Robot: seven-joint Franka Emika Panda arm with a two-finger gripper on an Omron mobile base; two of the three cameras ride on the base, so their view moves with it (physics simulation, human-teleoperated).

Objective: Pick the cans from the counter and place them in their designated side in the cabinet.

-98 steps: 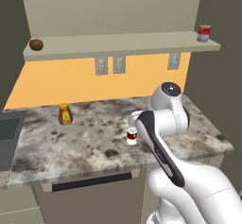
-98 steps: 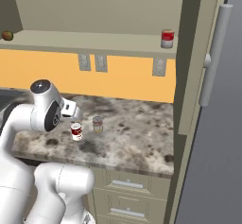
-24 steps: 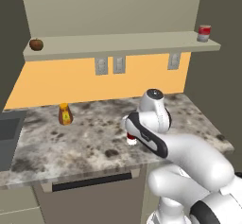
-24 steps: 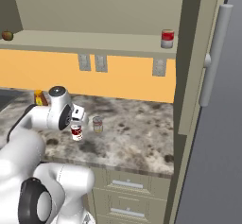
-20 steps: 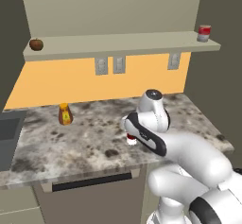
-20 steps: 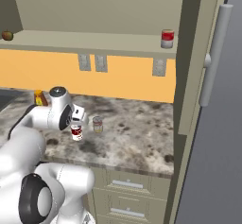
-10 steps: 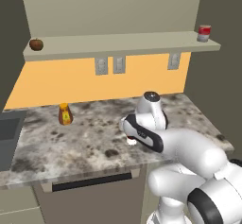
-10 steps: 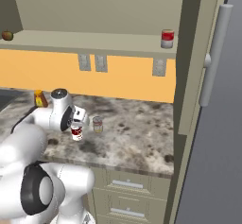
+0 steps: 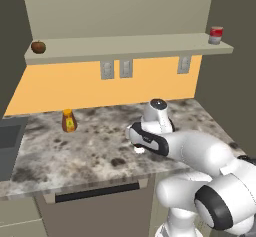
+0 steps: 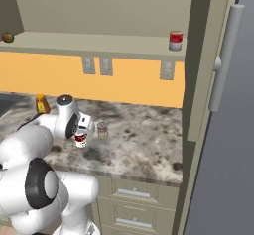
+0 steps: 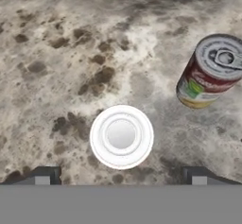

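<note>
Lower than half a second ago, the arm has folded its wrist down over the tabletop, and the pincer hangs wide open straight above the dark red and white can, gripping nothing. From the hand camera that can's white round top sits between the two finger tips, with the silver-topped red can standing just beside it, apart. From the right base camera this second can shows its grey-and-dull-red label. On the cabinet's shelf board, a brighter red-and-grey can stands at the right end and a small brown round thing at the left. An orange bottle stands far left on the tabletop.
</note>
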